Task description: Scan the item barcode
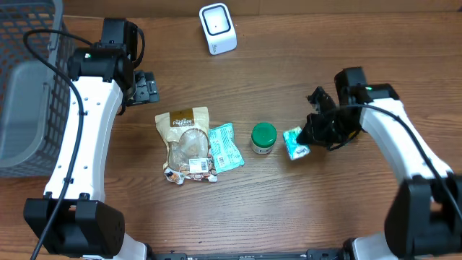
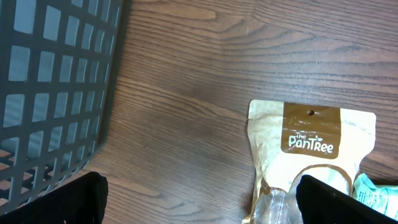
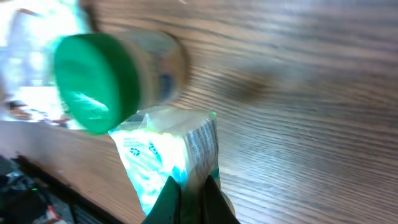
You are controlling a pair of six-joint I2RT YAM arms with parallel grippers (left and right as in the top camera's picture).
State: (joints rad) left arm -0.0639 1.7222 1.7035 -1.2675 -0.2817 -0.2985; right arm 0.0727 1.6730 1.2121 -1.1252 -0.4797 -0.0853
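My right gripper (image 1: 307, 137) is shut on the edge of a small teal-and-white packet (image 1: 294, 143), right of the table's middle. The wrist view shows the packet (image 3: 166, 151) pinched between the closed fingertips (image 3: 193, 194), with printed lines on its side. A white barcode scanner (image 1: 217, 28) stands at the back centre. My left gripper (image 1: 148, 88) hangs open at the back left, nothing between its fingers (image 2: 68, 199).
A green-lidded jar (image 1: 263, 138) stands just left of the held packet and close to it (image 3: 93, 84). A tan PanTree pouch (image 1: 186, 141) and another teal packet (image 1: 225, 146) lie at centre. A grey basket (image 1: 25, 87) fills the left edge.
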